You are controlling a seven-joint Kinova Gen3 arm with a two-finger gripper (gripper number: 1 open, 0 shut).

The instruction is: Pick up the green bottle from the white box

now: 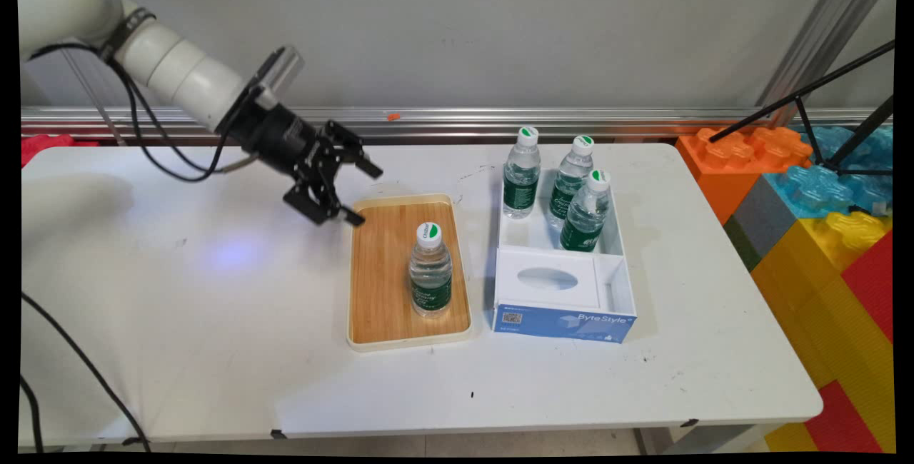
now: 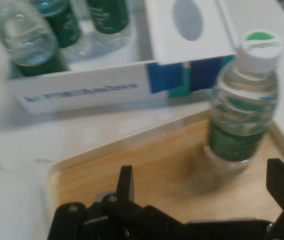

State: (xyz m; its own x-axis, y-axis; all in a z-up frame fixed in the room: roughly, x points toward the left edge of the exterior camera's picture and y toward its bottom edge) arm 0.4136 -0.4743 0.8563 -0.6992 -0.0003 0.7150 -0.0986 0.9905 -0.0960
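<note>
Gripper (image 1: 351, 189) hangs left of centre in the main view, above the far left corner of the wooden tray (image 1: 378, 271), with its jaws wide apart and nothing between them. In the hand view its two fingers (image 2: 125, 184) rise from the bottom edge well apart, one at lower centre and one at the lower right, over the tray's wood (image 2: 157, 170).

One water bottle (image 1: 430, 270) with a white cap and green label stands upright on the tray, right of the tray's middle and below and to the right of the gripper, clear of the fingers. In the hand view this bottle (image 2: 242, 107) stands at right of centre, just above the right finger.

The tray has a cream rim and lies at the centre of the white table (image 1: 178, 321). Just to its right sits a white box (image 1: 618, 264) with a blue front panel lettered ByteStyle; the hand view shows the same box (image 2: 82, 90) across the top of the frame. Its nearer part has a white panel with an oval opening. Its farther compartment holds three more bottles (image 1: 523, 173), upright or leaning slightly and close together.

At the right edge of the main view, beside the table, are big toy blocks (image 1: 821, 193) in orange, blue, yellow and red, with black tripod legs (image 1: 807, 118) above them.
</note>
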